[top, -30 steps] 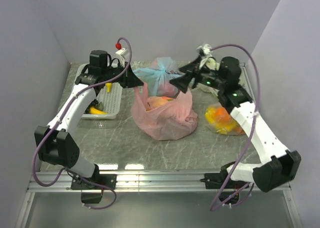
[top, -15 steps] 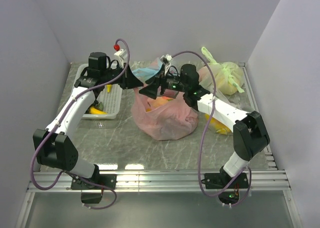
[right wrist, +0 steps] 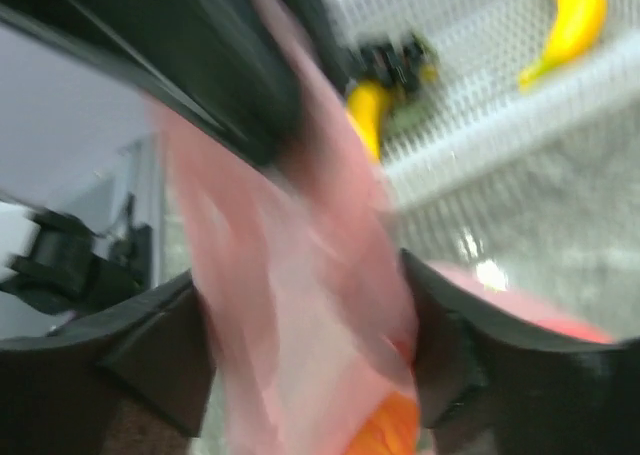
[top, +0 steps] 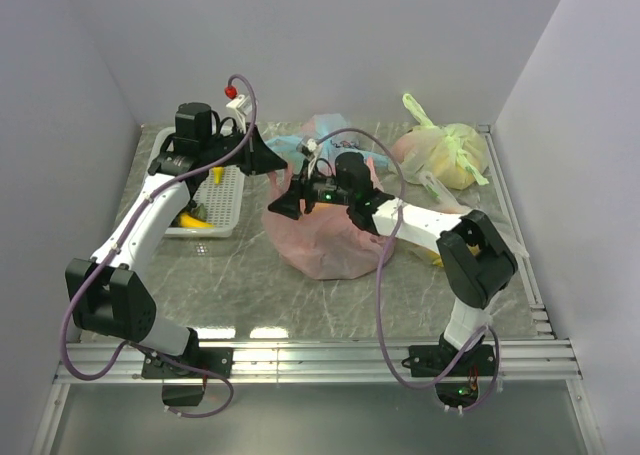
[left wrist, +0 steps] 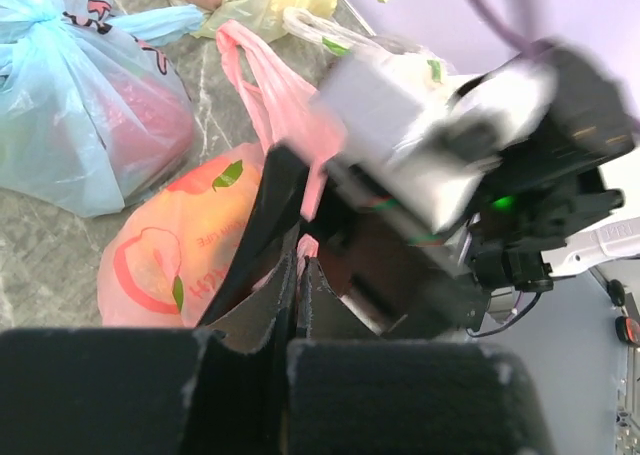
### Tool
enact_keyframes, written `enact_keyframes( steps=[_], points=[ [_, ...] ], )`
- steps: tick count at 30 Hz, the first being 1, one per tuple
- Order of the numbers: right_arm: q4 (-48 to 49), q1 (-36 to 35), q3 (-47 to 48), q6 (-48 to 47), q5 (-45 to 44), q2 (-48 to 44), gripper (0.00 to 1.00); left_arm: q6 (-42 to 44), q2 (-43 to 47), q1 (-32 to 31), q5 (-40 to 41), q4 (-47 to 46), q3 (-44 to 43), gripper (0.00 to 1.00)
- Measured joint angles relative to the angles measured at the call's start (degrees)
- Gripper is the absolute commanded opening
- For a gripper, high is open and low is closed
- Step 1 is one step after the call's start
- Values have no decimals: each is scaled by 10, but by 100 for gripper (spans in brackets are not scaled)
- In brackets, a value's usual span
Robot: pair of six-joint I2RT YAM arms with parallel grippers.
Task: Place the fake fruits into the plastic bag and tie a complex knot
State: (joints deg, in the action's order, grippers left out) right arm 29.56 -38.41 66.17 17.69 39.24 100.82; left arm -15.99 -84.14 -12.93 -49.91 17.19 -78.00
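My left gripper (left wrist: 298, 267) is closed on a thin pink edge of the plastic bag (left wrist: 185, 250). Directly ahead, the right arm (left wrist: 440, 165) looks blurred. A light blue bag (left wrist: 70, 105) lies ahead-left.

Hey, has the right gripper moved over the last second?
Yes. The right gripper has swung left, toward the white mesh tray, and its jaws now straddle the raised handle of the translucent pink plastic bag.

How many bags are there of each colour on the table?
Pink bag: 1
Light blue bag: 1
Pale green bag: 1
Clear bag: 1
Total: 4 bags that show. The right arm may hide more behind it.
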Motion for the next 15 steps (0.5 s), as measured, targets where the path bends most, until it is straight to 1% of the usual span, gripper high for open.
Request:
enact_keyframes(
  steps=[2, 3, 5, 6, 7, 8, 9, 11, 12, 13, 14, 15],
  points=[
    [-9, 0, -11, -8, -7, 9, 57, -2, 0, 0, 3, 0, 0, 0],
    [-14, 0, -19, -12, -9, 9, 46, -5, 0, 2, 7, -2, 0, 0],
    [-17, 0, -33, -16, -9, 9, 34, -9, 0, 5, 10, -3, 0, 0],
    [-16, 0, -40, -18, -8, 9, 22, -11, 0, 9, 13, -3, 0, 0],
    [-14, 0, -46, -21, -7, 9, 16, -13, 0, 12, 14, -2, 0, 0],
    [-15, 0, -50, -20, -6, 9, 11, -14, 0, 16, 15, -2, 2, 0],
    [-12, 0, -55, -20, -6, 9, 1, -15, 0, 20, 16, -2, 4, 0],
    [-11, 0, -58, -19, -1, 10, 0, -17, 0, 26, 16, -2, 11, 0],
    [-11, 0, -58, -17, 1, 12, 0, -17, 0, 28, 16, -4, 15, 6],
    [-8, 0, -58, -14, 3, 16, 0, -17, 0, 29, 14, -9, 20, 18],
    [-5, 0, -58, -10, 7, 22, 0, -17, 0, 30, 11, -15, 25, 50],
    [-7, 0, -58, -7, 10, 27, 0, -15, 0, 30, 10, -24, 30, 60]
  ],
)
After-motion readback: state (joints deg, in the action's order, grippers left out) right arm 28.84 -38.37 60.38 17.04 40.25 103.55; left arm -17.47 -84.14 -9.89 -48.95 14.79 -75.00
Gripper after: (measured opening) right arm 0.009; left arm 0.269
